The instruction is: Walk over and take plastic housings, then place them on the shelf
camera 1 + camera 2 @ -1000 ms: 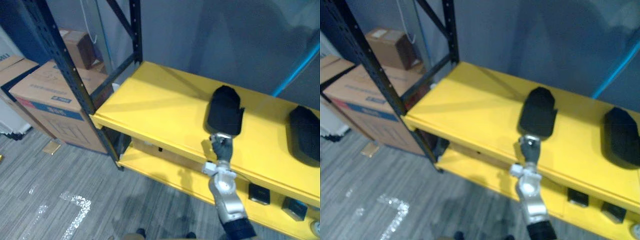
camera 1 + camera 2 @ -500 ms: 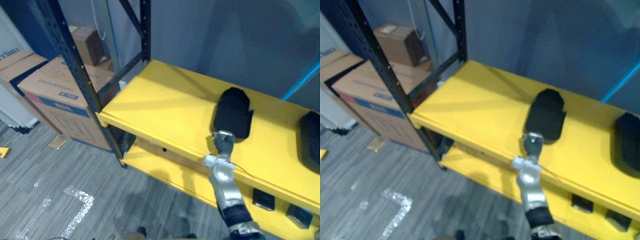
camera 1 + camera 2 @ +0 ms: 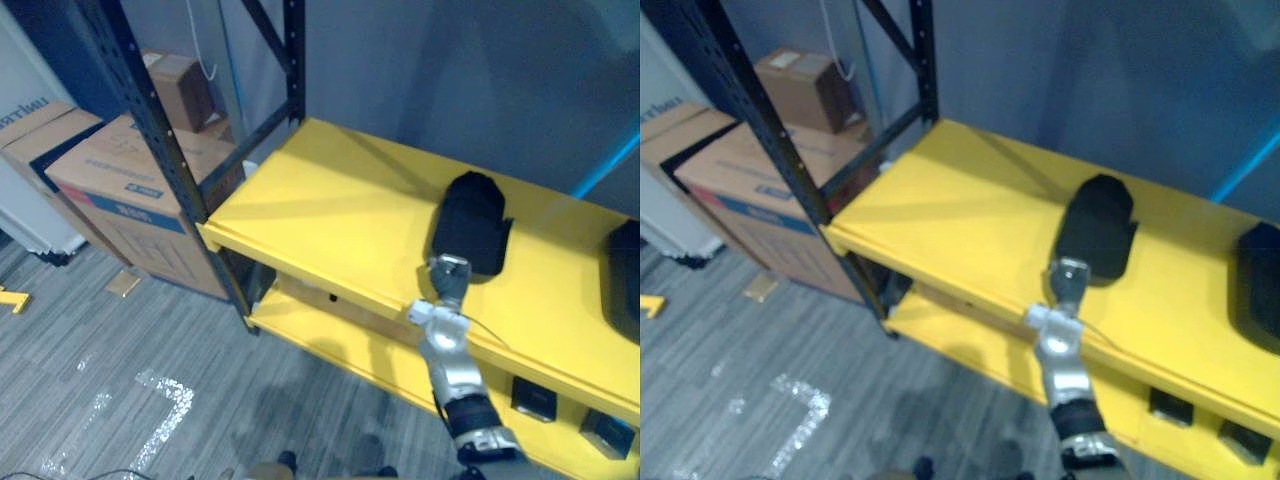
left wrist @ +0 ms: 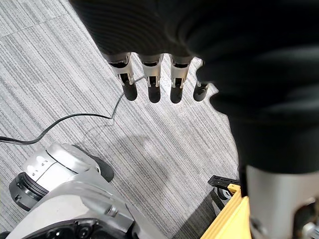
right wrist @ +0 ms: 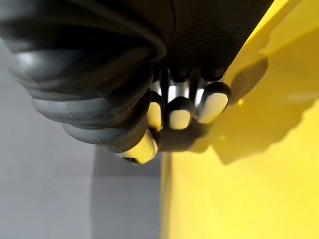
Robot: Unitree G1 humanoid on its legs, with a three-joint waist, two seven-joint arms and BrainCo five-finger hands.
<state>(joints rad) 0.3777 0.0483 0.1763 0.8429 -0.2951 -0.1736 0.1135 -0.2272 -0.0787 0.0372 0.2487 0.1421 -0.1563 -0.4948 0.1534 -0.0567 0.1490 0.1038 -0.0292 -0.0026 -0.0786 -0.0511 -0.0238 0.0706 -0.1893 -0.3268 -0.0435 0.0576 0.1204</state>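
The right hand [image 3: 449, 275] is seen raised to the front edge of the yellow shelf [image 3: 330, 215], just short of the near end of a black plastic housing [image 3: 472, 222]. The housing is lying flat on the top board, straight ahead of the fingertips. Whether the end of it is touched by the hand cannot be told from the head views. In the right wrist view the fingers [image 5: 179, 118] are bunched close above the yellow board and foreshortened, so it cannot be told whether that hand is relaxed or clenched. A 2nd black housing [image 3: 628, 275] is lying on the same board, well off to the right of the hand. 2 small black boxes [image 3: 532, 398] are sitting on the lower board, below and to the right of the arm. The left hand [image 4: 152, 79] is hung low over the grey striped floor [image 4: 60, 74], its fingers straight and loose, with nothing held in it. Well to the left of the right hand, cardboard boxes [image 3: 120, 190] are stacked behind the dark rack upright [image 3: 150, 110].
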